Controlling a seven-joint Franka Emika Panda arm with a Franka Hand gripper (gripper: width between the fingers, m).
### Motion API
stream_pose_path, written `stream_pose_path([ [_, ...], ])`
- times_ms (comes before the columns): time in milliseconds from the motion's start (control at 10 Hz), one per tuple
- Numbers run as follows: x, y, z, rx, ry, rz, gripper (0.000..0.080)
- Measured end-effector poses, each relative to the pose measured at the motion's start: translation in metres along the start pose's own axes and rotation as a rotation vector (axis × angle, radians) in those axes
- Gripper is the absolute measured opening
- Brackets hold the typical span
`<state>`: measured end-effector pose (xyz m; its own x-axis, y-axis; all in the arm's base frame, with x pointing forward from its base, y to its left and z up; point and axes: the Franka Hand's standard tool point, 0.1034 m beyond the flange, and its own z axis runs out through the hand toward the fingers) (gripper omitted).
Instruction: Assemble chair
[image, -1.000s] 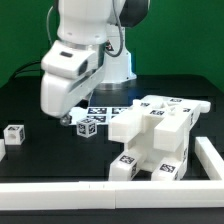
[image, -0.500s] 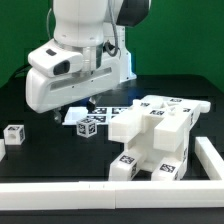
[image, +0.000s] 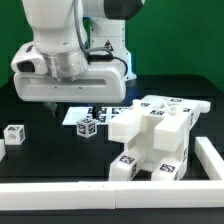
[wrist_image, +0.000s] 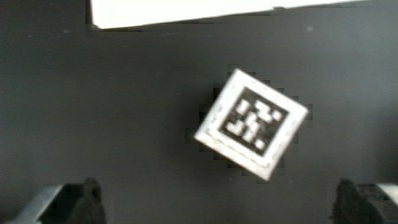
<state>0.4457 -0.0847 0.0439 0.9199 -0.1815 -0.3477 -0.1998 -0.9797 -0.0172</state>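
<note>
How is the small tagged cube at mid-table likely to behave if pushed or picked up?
The small tagged cube looks rigid plastic, so it probably keeps shape when squeezed. Its flat faces suggest sliding, not rolling, on the black table. Being small, it is likely light and may skid or twist.

Gripper (wrist_image: 217, 203) turned nearly in place.

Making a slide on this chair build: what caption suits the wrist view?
Open tool hovers above a tagged white block on the black table.
</note>
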Motion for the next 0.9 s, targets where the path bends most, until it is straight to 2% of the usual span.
stream_pose_path([
  [300, -0.002, -0.004, 0.003, 0.006, -0.004, 0.181, 0.0648],
  [400, -0.002, -0.007, 0.003, 0.028, -0.006, 0.285, 0.0648],
  [500, 0.001, -0.012, 0.005, 0.105, -0.016, 0.438, 0.0648],
  [700, -0.001, -0.014, 0.008, 0.208, -0.044, 0.519, 0.0648],
  [800, -0.007, -0.014, 0.011, 0.210, -0.083, 0.499, 0.0648],
  [900, -0.009, -0.016, 0.013, 0.186, -0.090, 0.467, 0.0648],
])
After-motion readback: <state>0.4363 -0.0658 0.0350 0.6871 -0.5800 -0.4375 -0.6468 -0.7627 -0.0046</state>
